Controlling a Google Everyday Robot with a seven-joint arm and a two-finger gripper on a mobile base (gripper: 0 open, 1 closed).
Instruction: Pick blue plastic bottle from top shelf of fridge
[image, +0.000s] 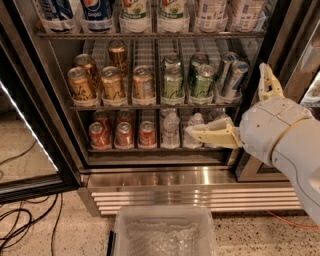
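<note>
Six bottles (134, 11) on the top shelf (150, 35), eleven cans (143, 83) just below, one bin (165, 210), one gripper (227, 102) low right.

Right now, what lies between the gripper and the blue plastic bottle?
Camera view: green cans and silver cans on the middle rack, above the lower-right gripper, below the bottle.

Shop or canteen corner I'd say: glass-door display fridge (165, 178) racked with drink cans (143, 83); hand (225, 99), fingers spread, at its lower right.
</note>
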